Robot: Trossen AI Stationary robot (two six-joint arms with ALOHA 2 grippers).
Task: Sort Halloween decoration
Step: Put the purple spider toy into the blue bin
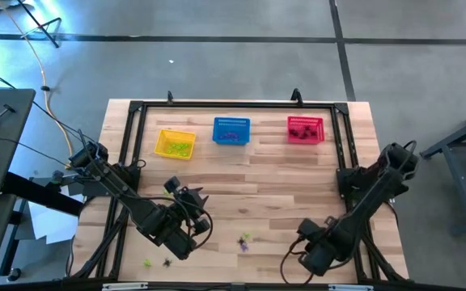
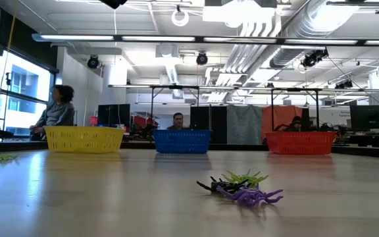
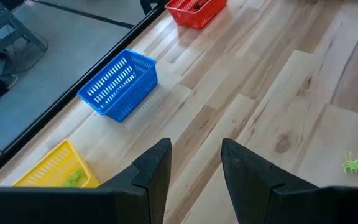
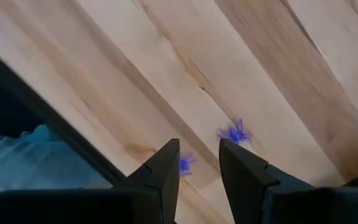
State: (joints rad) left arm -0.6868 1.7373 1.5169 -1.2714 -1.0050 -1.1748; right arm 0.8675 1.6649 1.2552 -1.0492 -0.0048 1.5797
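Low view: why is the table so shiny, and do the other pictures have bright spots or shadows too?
Low view: the long ceiling lamps glow bright, the tabletop reflects them as a pale sheen, and the spider toys leave a soft dark patch beneath. High view: glare washes the floor at the far left. Left wrist view: the blue basket casts a faint shadow on the wood.

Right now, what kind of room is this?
Probably a robotics lab or workshop: exposed ceiling ducts, desks with monitors behind, and a wooden table with two robot arms.
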